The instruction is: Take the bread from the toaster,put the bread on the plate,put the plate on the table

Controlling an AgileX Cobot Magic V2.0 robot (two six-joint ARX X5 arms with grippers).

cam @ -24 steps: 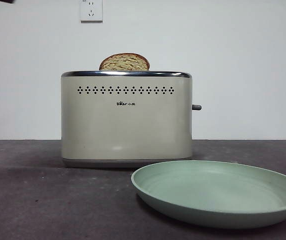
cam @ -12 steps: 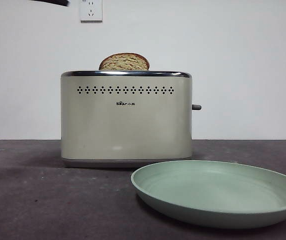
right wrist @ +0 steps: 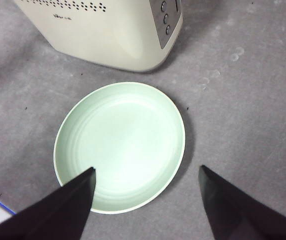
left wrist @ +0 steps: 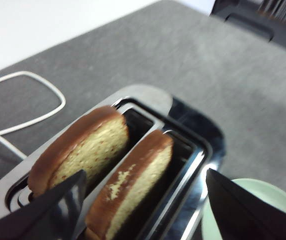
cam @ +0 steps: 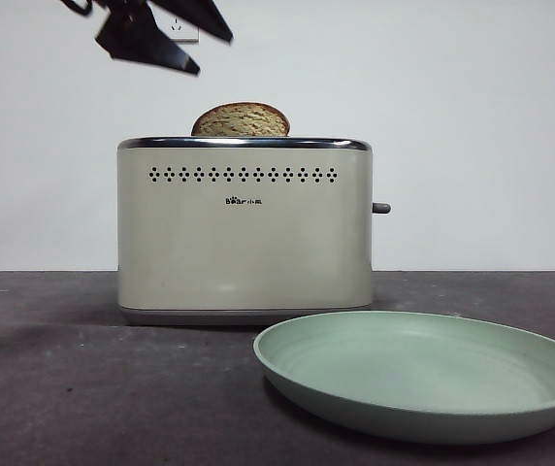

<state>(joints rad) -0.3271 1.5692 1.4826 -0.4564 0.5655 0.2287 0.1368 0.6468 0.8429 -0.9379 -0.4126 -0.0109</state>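
**Bread in the slots, both end effectors spread**

Dark grey-brown counter (cam: 83, 388) runs back to a plain white wall, where a wall socket (cam: 178, 31) is partly hidden behind the left end effector (cam: 156, 37). That end effector hangs high above the cream toaster (cam: 244, 233), over its left part in the front view, with its two black jaws spread wide and nothing between them. The left wrist view shows two slices standing upright in the chrome-rimmed slots, one bread (left wrist: 80, 152) slice in the farther slot and a second slice (left wrist: 133, 185) beside it; the front view shows only one domed crust above the rim. A white cable (left wrist: 28, 107) lies on the counter behind the toaster. The mint-green plate (cam: 423, 374) sits flat on the counter just in front of the toaster's lever end. The right end effector (right wrist: 145, 200) hovers above the plate, jaws wide apart, touching nothing.
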